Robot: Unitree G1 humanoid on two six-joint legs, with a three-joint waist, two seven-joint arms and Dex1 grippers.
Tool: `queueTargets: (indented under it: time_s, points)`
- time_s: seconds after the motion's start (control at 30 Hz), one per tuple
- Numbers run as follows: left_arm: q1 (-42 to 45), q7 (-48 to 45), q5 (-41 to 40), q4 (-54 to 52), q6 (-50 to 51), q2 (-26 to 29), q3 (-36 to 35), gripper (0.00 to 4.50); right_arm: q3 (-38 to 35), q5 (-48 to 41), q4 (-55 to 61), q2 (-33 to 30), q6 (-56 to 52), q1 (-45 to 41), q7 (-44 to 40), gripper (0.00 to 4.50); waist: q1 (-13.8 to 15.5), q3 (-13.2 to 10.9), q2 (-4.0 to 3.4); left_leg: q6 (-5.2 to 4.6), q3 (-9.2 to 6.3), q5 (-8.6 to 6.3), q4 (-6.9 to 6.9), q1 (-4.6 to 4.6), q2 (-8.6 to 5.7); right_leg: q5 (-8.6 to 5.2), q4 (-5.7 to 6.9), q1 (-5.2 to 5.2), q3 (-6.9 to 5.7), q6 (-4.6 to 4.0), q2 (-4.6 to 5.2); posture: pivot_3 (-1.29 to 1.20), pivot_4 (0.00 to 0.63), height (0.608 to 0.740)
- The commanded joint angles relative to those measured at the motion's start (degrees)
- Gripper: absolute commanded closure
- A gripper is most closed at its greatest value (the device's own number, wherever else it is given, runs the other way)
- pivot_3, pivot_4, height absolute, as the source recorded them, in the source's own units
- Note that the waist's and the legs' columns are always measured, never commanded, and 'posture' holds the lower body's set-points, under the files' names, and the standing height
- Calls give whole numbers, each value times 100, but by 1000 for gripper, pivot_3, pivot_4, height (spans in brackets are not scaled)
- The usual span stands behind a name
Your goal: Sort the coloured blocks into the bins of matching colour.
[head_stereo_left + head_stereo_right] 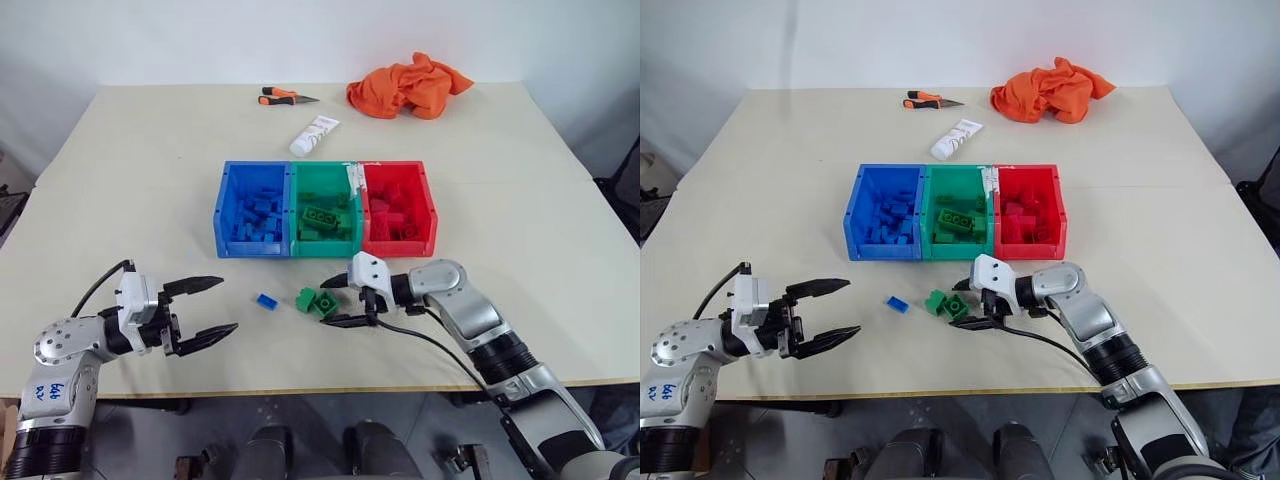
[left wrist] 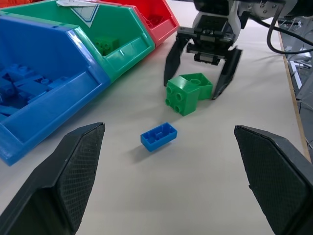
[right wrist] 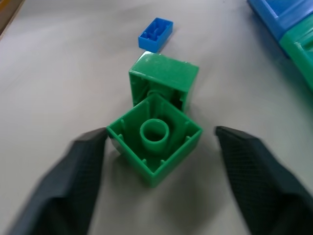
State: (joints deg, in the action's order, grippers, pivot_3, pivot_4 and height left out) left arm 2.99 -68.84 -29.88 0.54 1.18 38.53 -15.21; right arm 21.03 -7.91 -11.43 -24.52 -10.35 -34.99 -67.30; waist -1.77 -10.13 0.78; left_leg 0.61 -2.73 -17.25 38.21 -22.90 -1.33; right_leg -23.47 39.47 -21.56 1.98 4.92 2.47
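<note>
Green blocks [image 1: 317,302] sit between the right pincer's [image 1: 346,301] spread fingers, ungripped; left pincer [image 1: 211,307] gapes empty.

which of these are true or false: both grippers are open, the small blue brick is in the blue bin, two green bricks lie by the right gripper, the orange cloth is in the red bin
1. Both grippers are open. True: the left gripper and the right gripper both have fingers spread.
2. The small blue studded plastic brick is in the blue plastic bin. False: it lies on the table in front of the bins.
3. Two small green plastic bricks lie by the right gripper. True: its fingers straddle the nearer one.
4. The crumpled orange cloth is in the red plastic bin. False: it lies at the table's far edge.
</note>
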Motion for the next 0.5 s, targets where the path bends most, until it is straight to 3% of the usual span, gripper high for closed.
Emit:
queueTargets:
  time_s: [0.03, 0.3, 0.5]
  points:
    - [-103, 37, -151, -216, -36, 13, -169, 0, -121, -120, 308, -24, -69, 65, -47, 2341, -6, 0, 0, 0, 0, 0, 0, 0, 0, 0, 0, 0, 0, 0, 0, 0, 150, 740]
    - [26, 10, -129, -54, -84, 3, -101, 0, -854, -667, 1805, -512, -913, 326, 208, 2398, 12, 0, 0, 0, 0, 0, -2, -2, -1, 0, -4, 1, 0, 0, 2, 0, 150, 740]
    - [312, -72, -56, 218, -132, -59, 30, 0, -1387, -789, 1370, -371, -1218, -672, 789, 2398, -37, 0, 0, 2, 2, 1, -6, 3, 0, 1, -1, -1, 0, -1, 1, 0, 150, 740]
